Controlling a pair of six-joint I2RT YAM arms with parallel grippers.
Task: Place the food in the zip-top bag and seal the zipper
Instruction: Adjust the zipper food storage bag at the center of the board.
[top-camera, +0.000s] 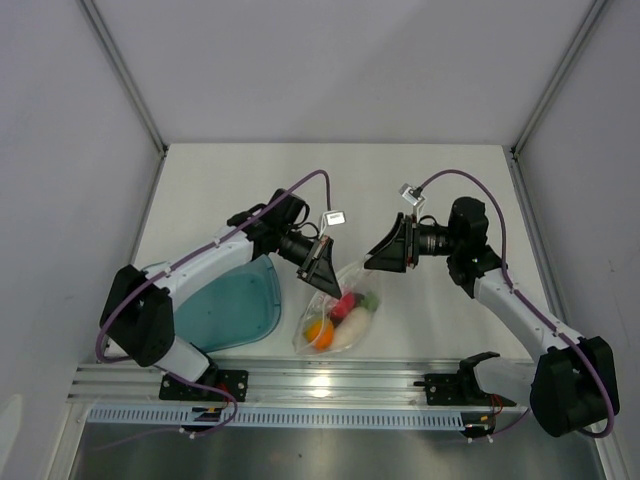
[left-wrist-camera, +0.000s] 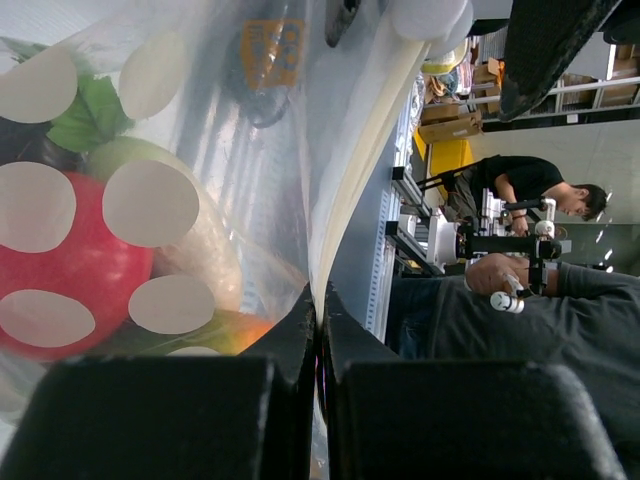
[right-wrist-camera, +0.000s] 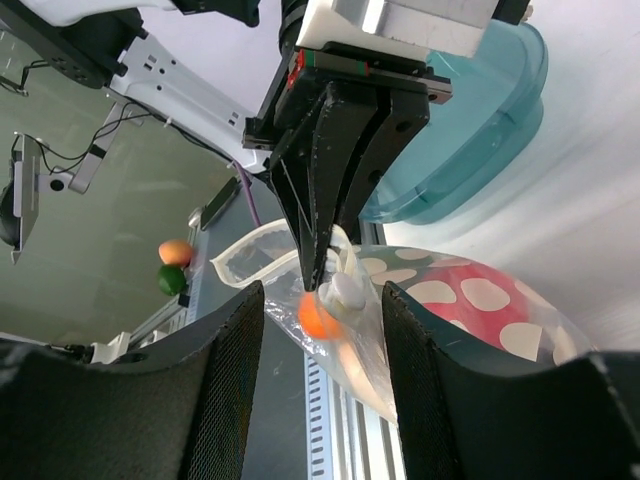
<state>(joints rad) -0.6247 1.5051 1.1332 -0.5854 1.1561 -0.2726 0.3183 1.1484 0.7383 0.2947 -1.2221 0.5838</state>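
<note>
The clear zip-top bag (top-camera: 335, 318) lies near the table's front edge, its upper end lifted. Inside it are the food pieces: a red piece (top-camera: 347, 305), an orange bit (top-camera: 319, 333), a green bit (top-camera: 370, 300) and a white piece (top-camera: 351, 331). My left gripper (top-camera: 322, 268) is shut on the bag's top edge. In the left wrist view the jaws (left-wrist-camera: 320, 295) pinch the zipper strip (left-wrist-camera: 350, 170) beside the red piece (left-wrist-camera: 60, 270). My right gripper (top-camera: 390, 256) is open and empty, at the bag's lifted upper edge. Its view shows the bag (right-wrist-camera: 420, 340) between its fingers (right-wrist-camera: 225, 370), with part of the mouth (right-wrist-camera: 250, 255) gaping.
A teal translucent tray (top-camera: 235, 305) sits left of the bag under the left arm; it also shows in the right wrist view (right-wrist-camera: 480, 150). The metal rail (top-camera: 330, 385) with the arm bases runs along the front edge. White walls enclose the table.
</note>
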